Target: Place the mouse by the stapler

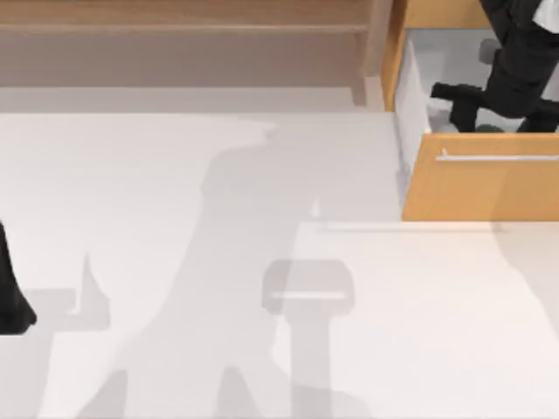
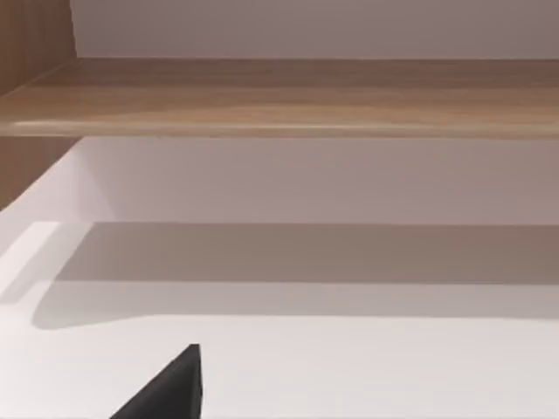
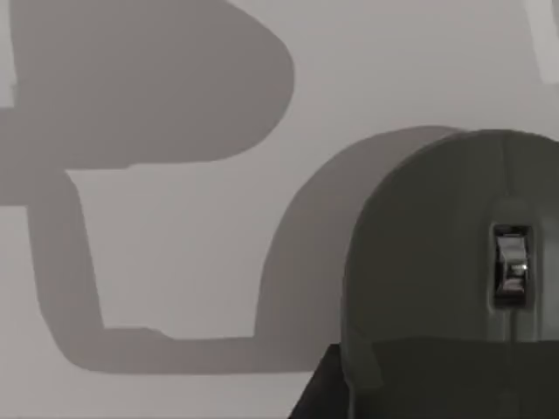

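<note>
The mouse (image 3: 437, 262), dark grey with a rounded top and a silver scroll wheel, lies on the pale floor of the open drawer (image 1: 409, 105) at the table's back right. From above only a small dark sliver of the mouse (image 1: 486, 128) shows below the arm. My right gripper (image 1: 498, 122) reaches down into the drawer, open, with its black fingers (image 3: 319, 393) on either side of the mouse. My left gripper (image 1: 9, 292) is parked at the table's left edge. The stapler is out of view.
The drawer's orange front (image 1: 480, 192) with its silver handle (image 1: 498, 158) juts out over the white table (image 1: 218, 332). A wooden shelf (image 1: 175, 26) runs along the back, and the shelf (image 2: 279, 96) also faces the left wrist.
</note>
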`<state>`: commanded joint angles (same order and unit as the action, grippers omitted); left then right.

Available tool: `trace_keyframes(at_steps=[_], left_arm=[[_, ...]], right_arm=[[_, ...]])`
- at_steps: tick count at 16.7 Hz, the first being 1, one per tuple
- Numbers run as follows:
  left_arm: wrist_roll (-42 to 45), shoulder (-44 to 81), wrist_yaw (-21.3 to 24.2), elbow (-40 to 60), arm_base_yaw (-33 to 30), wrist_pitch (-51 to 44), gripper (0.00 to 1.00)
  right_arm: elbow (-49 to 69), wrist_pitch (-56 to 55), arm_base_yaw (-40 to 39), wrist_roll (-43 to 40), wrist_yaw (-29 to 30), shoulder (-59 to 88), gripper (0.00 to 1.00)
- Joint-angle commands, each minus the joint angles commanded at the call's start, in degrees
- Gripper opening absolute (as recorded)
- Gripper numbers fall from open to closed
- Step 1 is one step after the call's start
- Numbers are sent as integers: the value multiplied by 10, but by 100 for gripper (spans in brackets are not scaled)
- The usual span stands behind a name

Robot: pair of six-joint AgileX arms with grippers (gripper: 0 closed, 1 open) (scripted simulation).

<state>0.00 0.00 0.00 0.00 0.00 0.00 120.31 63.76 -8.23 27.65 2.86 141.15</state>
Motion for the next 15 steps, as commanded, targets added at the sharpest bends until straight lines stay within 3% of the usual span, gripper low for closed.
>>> trace_keyframes(at_steps=[6,10,15], left_arm=[[0,0,0,0,0,0,100],[0,0,0,0,0,0,100],[0,0,0,0,0,0,100]], right_arm=[[-21,23,-6,-56,5,-62,0],[-53,11,6,-138,7,-147,0],[-126,-22,76,-264,7,-268,0]])
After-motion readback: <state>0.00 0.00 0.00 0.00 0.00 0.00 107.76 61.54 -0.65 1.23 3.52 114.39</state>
